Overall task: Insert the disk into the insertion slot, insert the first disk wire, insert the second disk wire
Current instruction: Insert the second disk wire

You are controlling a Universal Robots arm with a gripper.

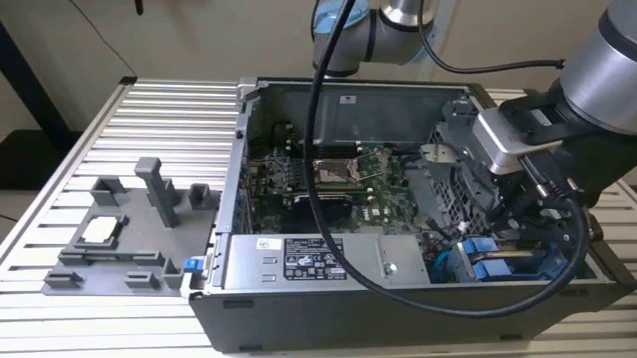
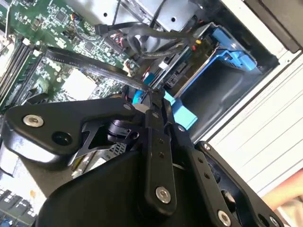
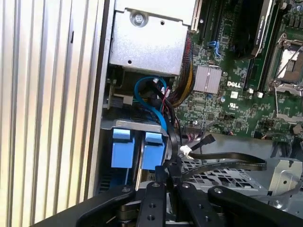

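In the exterior view, the open computer case (image 1: 398, 224) sits in the middle of the frame, and the robot arm (image 1: 587, 89) reaches down into its lower right corner. There, two blue pieces (image 1: 493, 257) show in the drive bay, so the disk seems to be in its slot already. The arm covers much of that corner. In the second wrist view, the gripper (image 2: 151, 97) sits in the middle of the frame, its fingers pinched together on a thin black wire. The blue carrier (image 2: 227, 56) is at the upper right, with a dark empty space under it. In the first wrist view, the two blue tabs (image 3: 137, 149) stand side by side at lower centre, and the closed fingertips (image 3: 171, 177) hold the black wire (image 3: 227, 158) just beside them. I think the wire steps are not finished. Where the plug must go is hidden.
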